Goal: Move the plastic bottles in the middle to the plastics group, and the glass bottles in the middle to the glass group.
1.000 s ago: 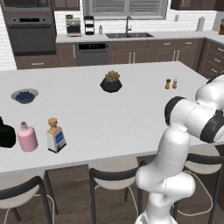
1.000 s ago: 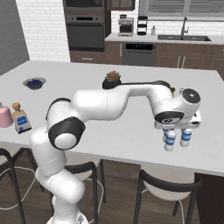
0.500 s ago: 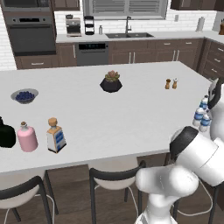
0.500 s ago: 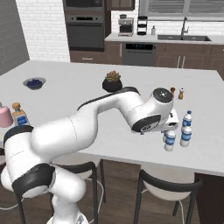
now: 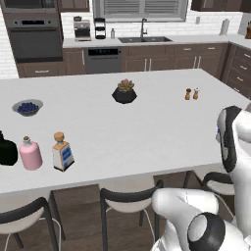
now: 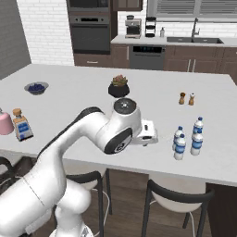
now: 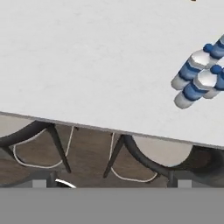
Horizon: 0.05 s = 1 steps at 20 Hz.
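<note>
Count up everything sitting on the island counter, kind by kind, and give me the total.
Water bottles: 4
Corked square bottle: 1
Pink flask: 1
Black bottle: 1
Blueberry bowl: 1
Potted plant: 1
Small shakers: 2
Total: 11

1. Desk (image 6: 92, 92), near-right part: four water bottles (image 6: 187, 139) stand upright in a tight cluster.
2. Behind the cluster: two small shakers (image 6: 187, 98), side by side.
3. Desk centre: potted plant (image 6: 119, 86).
4. Far left: small bowl (image 6: 36, 87).
5. Near-left edge, in a row: black bottle (image 5: 7, 149), flask (image 5: 30, 153), corked bottle (image 5: 62, 151).
6. Stools (image 5: 128, 203) stand under the near edge.
</note>
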Available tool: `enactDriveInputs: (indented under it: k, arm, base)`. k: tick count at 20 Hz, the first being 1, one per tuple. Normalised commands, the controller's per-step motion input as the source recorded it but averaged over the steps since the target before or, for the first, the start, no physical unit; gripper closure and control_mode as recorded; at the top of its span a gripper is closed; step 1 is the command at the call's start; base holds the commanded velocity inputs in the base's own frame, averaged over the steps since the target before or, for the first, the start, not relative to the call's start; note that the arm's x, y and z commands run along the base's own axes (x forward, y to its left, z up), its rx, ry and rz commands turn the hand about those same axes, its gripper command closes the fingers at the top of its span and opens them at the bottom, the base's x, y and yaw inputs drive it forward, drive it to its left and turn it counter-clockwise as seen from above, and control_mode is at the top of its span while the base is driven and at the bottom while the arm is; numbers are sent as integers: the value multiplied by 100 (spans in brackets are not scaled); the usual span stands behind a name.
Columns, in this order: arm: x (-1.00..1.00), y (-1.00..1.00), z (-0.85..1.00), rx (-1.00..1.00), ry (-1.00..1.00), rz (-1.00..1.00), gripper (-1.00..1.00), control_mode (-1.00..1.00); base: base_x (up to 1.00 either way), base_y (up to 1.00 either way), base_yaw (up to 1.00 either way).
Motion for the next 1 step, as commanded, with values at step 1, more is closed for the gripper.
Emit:
enactDriveInputs:
  k: [1]
  arm:
    - [-71,54,24,0,0,-17,-100,-100]
  base:
    - [0,0,0]
